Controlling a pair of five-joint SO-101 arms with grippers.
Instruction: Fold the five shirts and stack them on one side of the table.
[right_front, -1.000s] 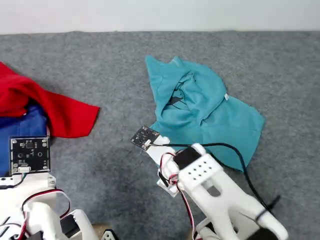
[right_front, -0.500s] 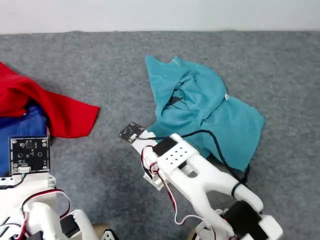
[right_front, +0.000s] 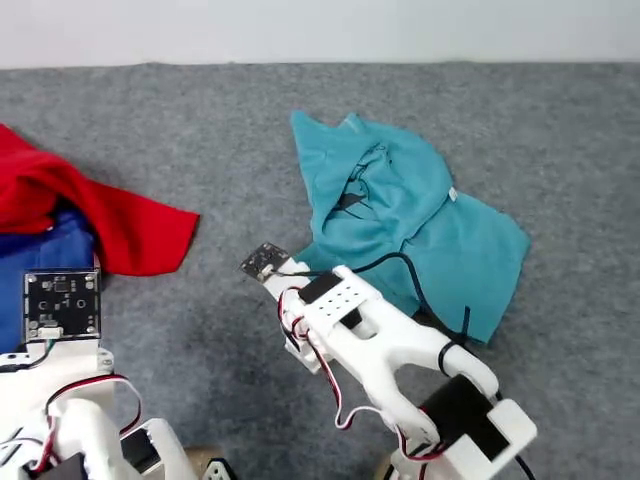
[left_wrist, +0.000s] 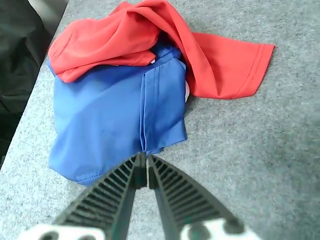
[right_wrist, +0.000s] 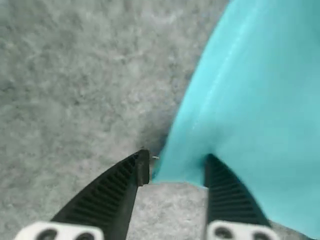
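Red shirt (right_front: 110, 215): We see it crumpled at the 9 o'clock edge of the table (right_front: 200, 130). One sleeve spreads toward the centre, and it lies partly over the blue shirt.
Blue shirt (left_wrist: 110, 110): It is folded and sits at about 8 o'clock, beneath the red one.
Left gripper (left_wrist: 146, 167): It hangs over the blue shirt's near edge, fingers pressed together on nothing.
Right gripper (right_wrist: 177, 170): It is spread and low to the table at the teal shirt's 7 o'clock corner. The hem lies between its fingers, not yet pinched.
Teal shirt (right_front: 400, 200): It is rumpled and unfolded, just off centre toward 1 o'clock.
Step in hand: We judge this to be taking hold of the teal hem so the shirt can be laid flat.
Next move: We would close on the hem with enough cloth between the fingers. Then we would draw the corner outward, lifting only a little.
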